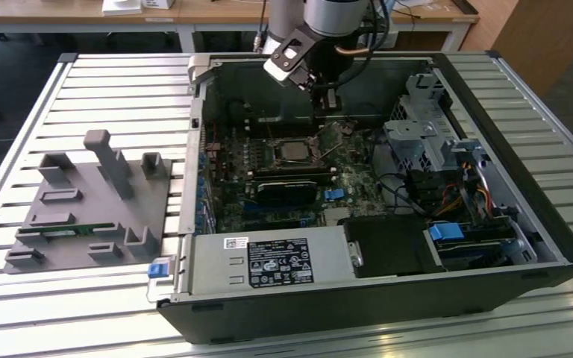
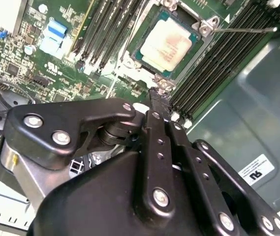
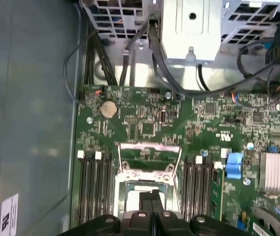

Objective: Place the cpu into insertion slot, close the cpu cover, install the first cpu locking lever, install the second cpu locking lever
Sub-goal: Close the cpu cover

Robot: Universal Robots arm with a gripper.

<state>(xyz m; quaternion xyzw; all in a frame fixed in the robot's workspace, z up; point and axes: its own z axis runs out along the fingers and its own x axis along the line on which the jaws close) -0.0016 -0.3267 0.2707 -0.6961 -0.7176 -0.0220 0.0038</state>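
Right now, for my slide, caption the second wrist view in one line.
Closed end effector poised beside the silver chip on the green circuit board.

Silver-grey cpu (image 2: 168,45), green circuit board (image 3: 130,110)

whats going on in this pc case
A robot arm's claw, fingers together and holding nothing, hovers just above the motherboard inside an open computer case. The cpu already sits in the insertion slot. The cpu cover looks swung back rather than closed over the chip.
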